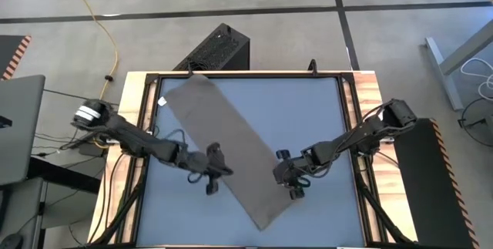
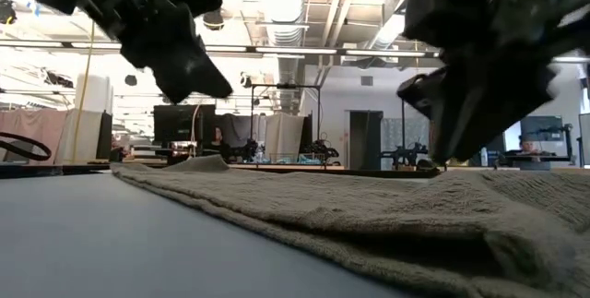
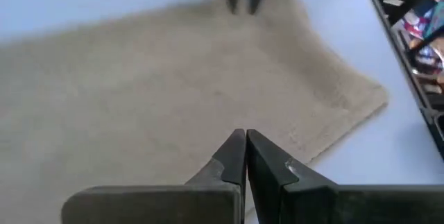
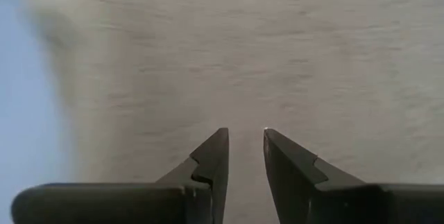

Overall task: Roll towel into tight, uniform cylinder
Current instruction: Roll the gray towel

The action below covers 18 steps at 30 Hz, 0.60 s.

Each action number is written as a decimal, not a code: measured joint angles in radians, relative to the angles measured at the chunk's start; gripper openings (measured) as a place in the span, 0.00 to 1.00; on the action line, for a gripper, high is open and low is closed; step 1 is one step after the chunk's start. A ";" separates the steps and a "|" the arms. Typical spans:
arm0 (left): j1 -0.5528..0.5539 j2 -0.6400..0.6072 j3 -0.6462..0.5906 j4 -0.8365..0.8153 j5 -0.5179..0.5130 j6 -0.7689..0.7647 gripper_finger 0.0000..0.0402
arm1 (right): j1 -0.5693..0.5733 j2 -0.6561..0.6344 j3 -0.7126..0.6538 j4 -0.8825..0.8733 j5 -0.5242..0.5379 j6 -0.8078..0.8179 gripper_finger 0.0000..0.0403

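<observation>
Rough looped terry cloth towel (image 1: pixel 225 147) on smooth matt blue table (image 1: pixel 308 118)

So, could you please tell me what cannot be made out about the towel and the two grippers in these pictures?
- The taupe grey-brown fabric towel: how many layers it has; it fills the right wrist view, and the low view shows layered near edges only.
- Its small white tag: too small to read in the high view.
- The right gripper: jaws slightly apart over the towel; contact hidden.
- The left gripper: shut; it does not touch the cloth.
</observation>
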<state>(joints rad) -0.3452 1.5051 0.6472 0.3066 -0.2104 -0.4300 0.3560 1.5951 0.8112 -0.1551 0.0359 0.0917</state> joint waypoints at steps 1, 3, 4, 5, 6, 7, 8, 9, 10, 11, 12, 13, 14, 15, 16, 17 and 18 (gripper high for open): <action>-0.014 0.039 0.000 0.036 -0.013 -0.032 0.00 | -0.009 0.018 0.000 0.013 0.011 -0.020 0.29; -0.033 0.120 0.000 0.121 -0.035 -0.113 0.00 | -0.023 0.054 0.000 0.024 0.012 -0.048 0.29; -0.045 0.157 0.000 0.167 -0.042 -0.152 0.00 | -0.029 0.072 -0.001 0.027 0.013 -0.059 0.29; -0.056 0.197 0.000 0.219 -0.049 -0.180 0.00 | -0.034 0.091 0.000 0.038 0.014 -0.065 0.29; -0.067 0.237 0.007 0.267 -0.056 -0.200 0.00 | -0.039 0.103 0.002 0.046 0.018 -0.067 0.29; -0.081 0.276 0.022 0.300 -0.064 -0.218 0.00 | -0.041 0.116 0.003 0.053 0.024 -0.067 0.29; -0.094 0.310 0.039 0.314 -0.073 -0.235 0.00 | -0.045 0.133 0.004 0.059 0.031 -0.062 0.29; -0.103 0.342 0.058 0.309 -0.086 -0.252 0.00 | -0.049 0.148 0.003 0.067 0.035 -0.055 0.29; -0.110 0.372 0.078 0.302 -0.093 -0.270 0.00 | -0.051 0.161 0.003 0.075 0.042 -0.049 0.29; -0.115 0.397 0.098 0.283 -0.103 -0.290 0.00 | -0.051 0.170 0.003 0.092 0.046 -0.041 0.29; -0.119 0.414 0.117 0.256 -0.120 -0.310 0.00 | -0.051 0.179 0.003 0.111 0.048 -0.034 0.29; -0.120 0.423 0.138 0.222 -0.131 -0.337 0.00 | -0.049 0.188 0.004 0.121 0.050 -0.020 0.29; -0.120 0.427 0.156 0.175 -0.141 -0.362 0.00 | -0.047 0.188 0.003 0.127 0.049 -0.004 0.29; -0.121 0.427 0.170 0.113 -0.151 -0.389 0.00 | -0.043 0.189 0.004 0.124 0.049 0.013 0.29; -0.124 0.427 0.188 0.044 -0.162 -0.415 0.00 | -0.034 0.189 0.003 0.124 0.049 0.031 0.29; -0.127 0.422 0.203 -0.013 -0.173 -0.441 0.00 | -0.026 0.188 0.003 0.121 0.051 0.043 0.29; -0.130 0.412 0.217 -0.075 -0.186 -0.456 0.00 | -0.016 0.186 0.003 0.120 0.057 0.055 0.29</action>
<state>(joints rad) -0.4753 1.9167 0.8645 0.2312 -0.3960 -0.8863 0.3399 1.7808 0.8146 -0.0348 0.0929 0.1466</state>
